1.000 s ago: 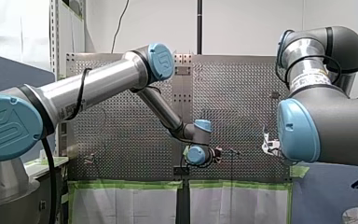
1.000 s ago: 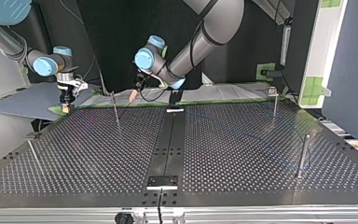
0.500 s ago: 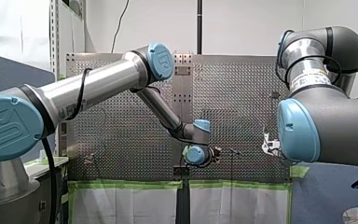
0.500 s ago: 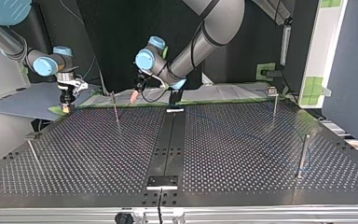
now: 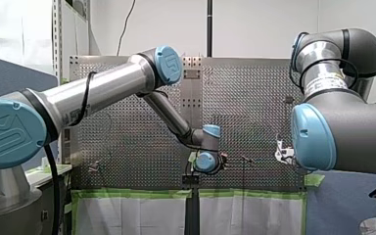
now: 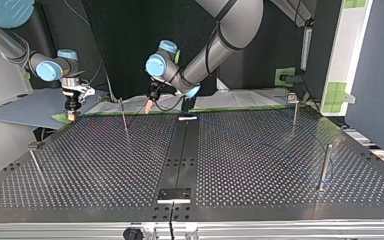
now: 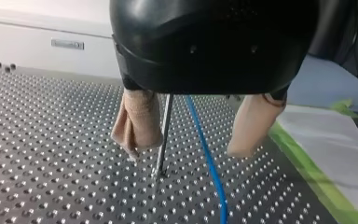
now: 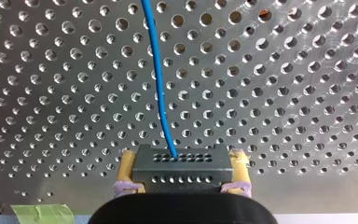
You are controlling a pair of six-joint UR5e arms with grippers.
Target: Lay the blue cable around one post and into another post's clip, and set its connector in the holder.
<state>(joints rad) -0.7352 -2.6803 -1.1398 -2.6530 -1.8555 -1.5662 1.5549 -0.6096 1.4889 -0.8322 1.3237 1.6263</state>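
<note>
Seen from across the bench point(image 6: 105, 165), the R arm point(image 6: 50, 69) hangs at abt 10 o'clock over the far edge. The L arm point(image 6: 205, 50) reaches in to abt 11, near a thin post point(image 6: 124, 116).

R jaws are pinching the dark connector point(image 8: 182, 168) by its two short sides, yellow pads point(image 8: 127, 163) flat against it. The blue cable point(image 8: 158, 70) leaves its front face and runs straight ahead over the perforated plate. Prob. held that way so the wire exits free and the end stays anchored while the other arm does the routing.

L jaws are spread wide, gripping nothing. The beige pads point(image 7: 137, 119) hang just above the bench, w/ cable and post both showing in the gap ahead and the cable touching neither pad, as far as I can tell. Looks like a straddle, ready to close on the wire and lead it round that post.

Two more posts stand at 2 o'clock point(image 6: 294, 107) and 4 o'clock point(image 6: 325, 165). Cable is too thin to trace there. Connector isn't in any holder yet, so routing looks early.
</note>
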